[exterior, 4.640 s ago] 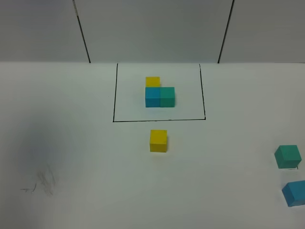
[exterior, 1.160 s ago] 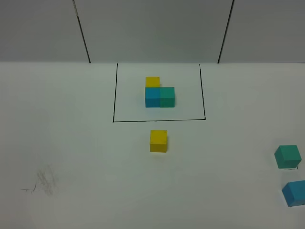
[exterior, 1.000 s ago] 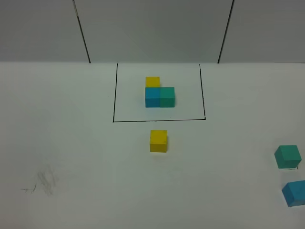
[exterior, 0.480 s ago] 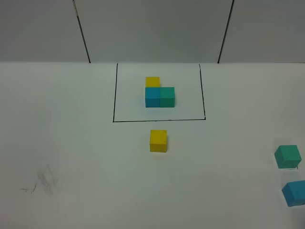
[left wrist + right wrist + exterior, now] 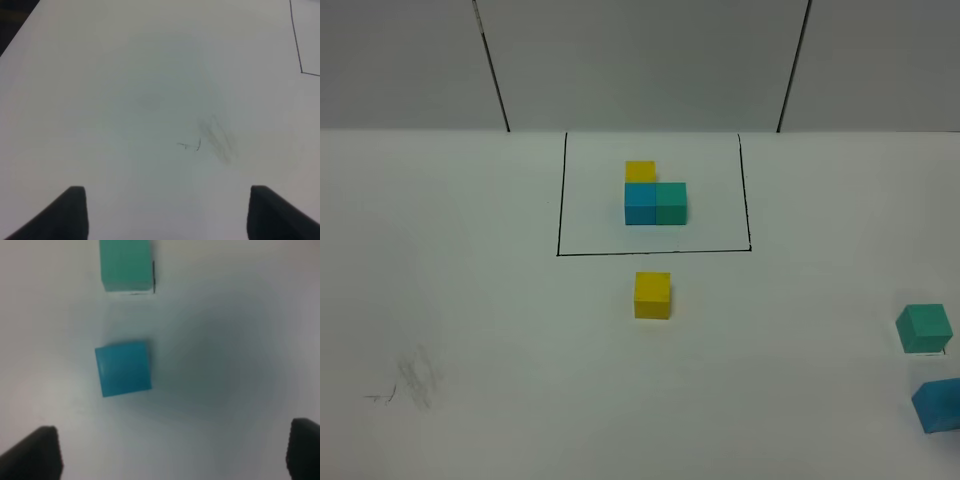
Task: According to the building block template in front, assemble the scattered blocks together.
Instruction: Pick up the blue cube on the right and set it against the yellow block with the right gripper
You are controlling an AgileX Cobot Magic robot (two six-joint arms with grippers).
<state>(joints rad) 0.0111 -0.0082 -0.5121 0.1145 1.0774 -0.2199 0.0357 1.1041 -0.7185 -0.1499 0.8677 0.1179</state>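
The building block template [image 5: 655, 195] is found at the far middle of the worktop [image 5: 470, 300], inside a thin black drawn frame [image 5: 558, 200]. It is made up of three touching cubes in an L: a cyan-blue cube in front, a teal-green cube touching it on the right, and a yellow cube touching the cyan-blue one from behind. The scattered blocks are recorded outside the frame. The loose yellow block [image 5: 652, 295] is set just in front of the frame's near line, about level with the template's left column. The loose teal-green block [image 5: 924, 328] and the loose cyan-blue block [image 5: 938, 405] are placed near each other but apart at the right edge, well away from the yellow one, the cyan-blue one nearer the camera and partly cut off by the picture's edge. The left claw [image 5: 165, 212] is seen open, its two dark fingers spread wide over bare worktop bearing a faint grey scribble [image 5: 210, 140]. The right claw [image 5: 170, 450] is likewise open and grips nothing; the loose cyan-blue block is seen ahead of its fingers, untouched.
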